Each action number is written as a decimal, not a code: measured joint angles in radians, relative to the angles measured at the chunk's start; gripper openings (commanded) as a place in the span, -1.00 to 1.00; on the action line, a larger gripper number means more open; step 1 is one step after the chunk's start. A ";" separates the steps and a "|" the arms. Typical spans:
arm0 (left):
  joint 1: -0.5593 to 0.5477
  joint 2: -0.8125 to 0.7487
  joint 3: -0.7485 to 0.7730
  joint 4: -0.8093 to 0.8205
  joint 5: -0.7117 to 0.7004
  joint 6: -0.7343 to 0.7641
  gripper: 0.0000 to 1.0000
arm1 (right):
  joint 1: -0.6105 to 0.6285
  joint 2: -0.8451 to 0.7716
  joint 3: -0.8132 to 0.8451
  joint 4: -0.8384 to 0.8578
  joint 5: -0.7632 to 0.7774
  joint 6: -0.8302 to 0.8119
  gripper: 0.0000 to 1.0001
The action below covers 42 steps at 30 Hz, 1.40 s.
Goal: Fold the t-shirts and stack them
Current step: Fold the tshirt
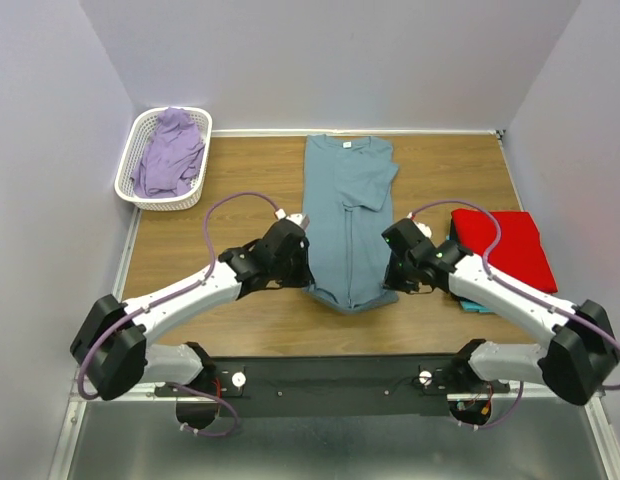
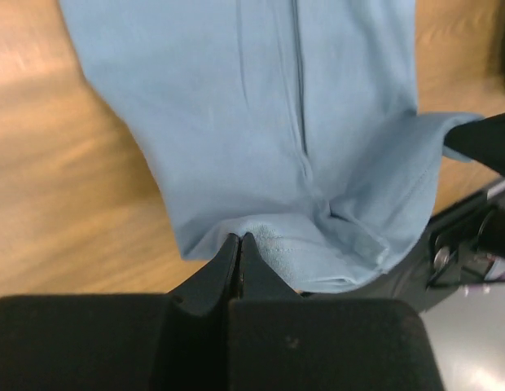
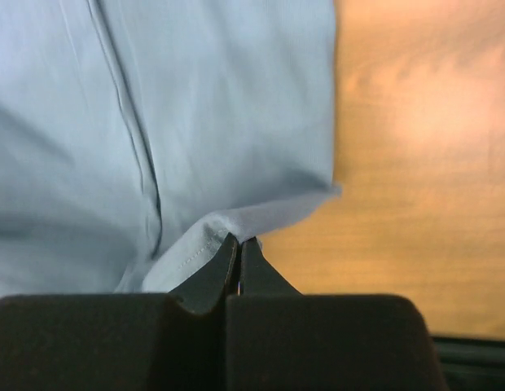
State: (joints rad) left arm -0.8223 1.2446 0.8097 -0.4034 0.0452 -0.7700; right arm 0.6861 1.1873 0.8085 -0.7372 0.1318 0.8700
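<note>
Dusty blue-grey soft cloth t-shirt (image 1: 345, 215) mid-table, both near hem corners pinched.

The shirt lies as a long strip on the brown wooden table (image 1: 240, 165), sides folded in, collar at the far edge and hem toward the arm bases. Left gripper (image 2: 239, 240) has its jaws pressed together on the hem's left corner; right gripper (image 3: 239, 242) is likewise clamped on the right corner, the cloth lifted slightly at the tips. White neck label (image 1: 347, 143) shows inside the collar, too small to read. At the right, well apart from the strip, a folded red t-shirt (image 1: 505, 245) lies on top of a turquoise t-shirt (image 1: 475, 303), of which only an edge shows. At the far left corner a white plastic lattice basket (image 1: 125, 172) holds a crumpled lilac garment (image 1: 170, 150).
</note>
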 measured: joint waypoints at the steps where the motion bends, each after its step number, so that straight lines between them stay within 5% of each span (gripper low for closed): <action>1: 0.016 0.021 0.020 0.010 -0.003 0.012 -1.00 | 0.000 0.029 0.018 0.017 0.033 -0.007 -0.98; 11: 0.161 0.203 0.142 0.117 -0.011 0.063 -1.00 | -0.038 0.284 0.169 0.170 0.216 -0.043 -0.99; 25: 0.280 0.503 0.380 0.201 -0.010 0.071 -1.00 | -0.218 0.560 0.367 0.318 0.241 -0.125 -0.99; 42: 0.335 0.542 0.481 0.177 -0.010 0.079 -1.00 | -0.271 0.600 0.462 0.348 0.211 -0.168 -0.99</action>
State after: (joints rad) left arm -0.4873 1.7870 1.2903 -0.2260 0.0357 -0.6907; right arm 0.4152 1.7878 1.2705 -0.3897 0.3431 0.7017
